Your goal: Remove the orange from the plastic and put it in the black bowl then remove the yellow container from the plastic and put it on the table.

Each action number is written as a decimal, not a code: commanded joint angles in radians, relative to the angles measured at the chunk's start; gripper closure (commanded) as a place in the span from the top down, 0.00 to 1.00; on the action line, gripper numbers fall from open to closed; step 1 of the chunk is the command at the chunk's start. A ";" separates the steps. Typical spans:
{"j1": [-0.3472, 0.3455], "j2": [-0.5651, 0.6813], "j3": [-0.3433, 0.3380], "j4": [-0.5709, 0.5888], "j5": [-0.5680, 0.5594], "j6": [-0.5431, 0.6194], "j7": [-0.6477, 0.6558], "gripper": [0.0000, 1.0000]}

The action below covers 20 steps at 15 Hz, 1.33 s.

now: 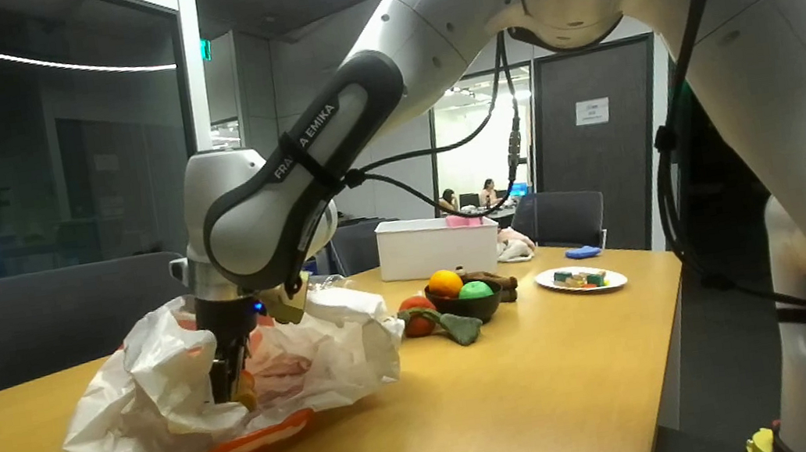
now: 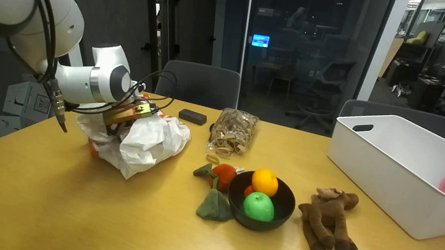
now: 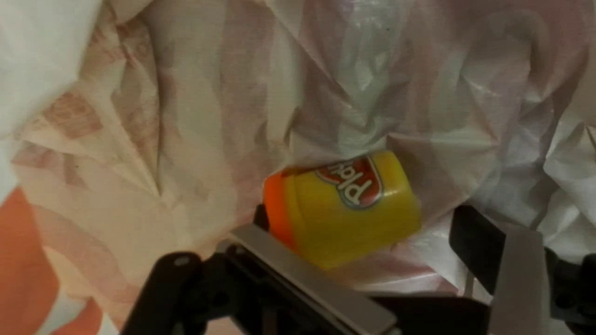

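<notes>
Orange (image 2: 265,182) in bowl (image 2: 285,206); you're likely on the second step: yellow tub (image 3: 347,218), lying in the bag (image 1: 157,386). Your gripper (image 3: 363,223) stands spread, holding nothing, tub seemingly between its jaws. Next: close lengthwise, lift without snagging bag.

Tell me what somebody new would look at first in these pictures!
Probably the huge Franka arm arching over the table, its open fingers down in a crumpled white plastic bag. Next, I'd guess, the bright yellow Play-Doh tub lying inside that bag. Then the black bowl holding an orange and a green apple, right of the bag in both exterior views.
</notes>
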 commanded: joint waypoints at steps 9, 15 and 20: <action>0.089 -0.073 -0.020 0.004 -0.125 -0.107 0.031 0.33; 0.108 -0.144 -0.002 -0.004 -0.217 -0.201 0.049 0.33; 0.041 -0.203 0.071 -0.030 0.076 -0.286 -0.056 0.33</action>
